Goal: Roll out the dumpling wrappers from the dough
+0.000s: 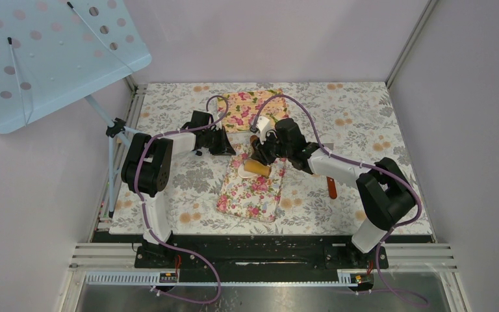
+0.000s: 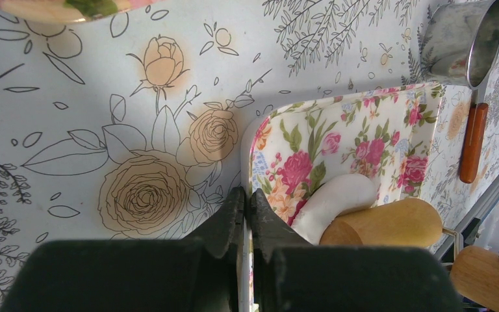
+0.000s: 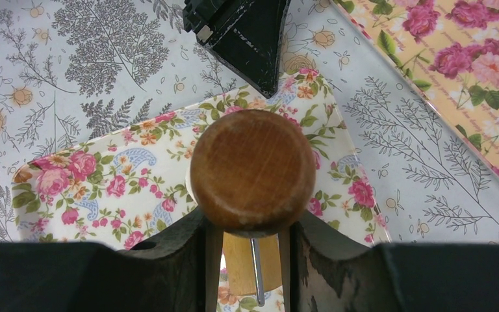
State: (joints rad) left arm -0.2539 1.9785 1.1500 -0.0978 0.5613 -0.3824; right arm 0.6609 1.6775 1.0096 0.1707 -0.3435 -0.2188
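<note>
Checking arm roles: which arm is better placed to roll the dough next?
Right: the right gripper holds the wooden roller against the dough; the left gripper pinches the floral tray's rim.

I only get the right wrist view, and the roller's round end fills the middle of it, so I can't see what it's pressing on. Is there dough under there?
Observer: Yes. The left wrist view shows a white lump of dough on the floral tray, touching the wooden roller.
Operator: Flattened into a wrapper?
Observer: No, it is a thick oblong lump, not a thin disc.
Operator: And the left arm?
Observer: The left gripper has its jaws shut on the tray's rim.
</note>
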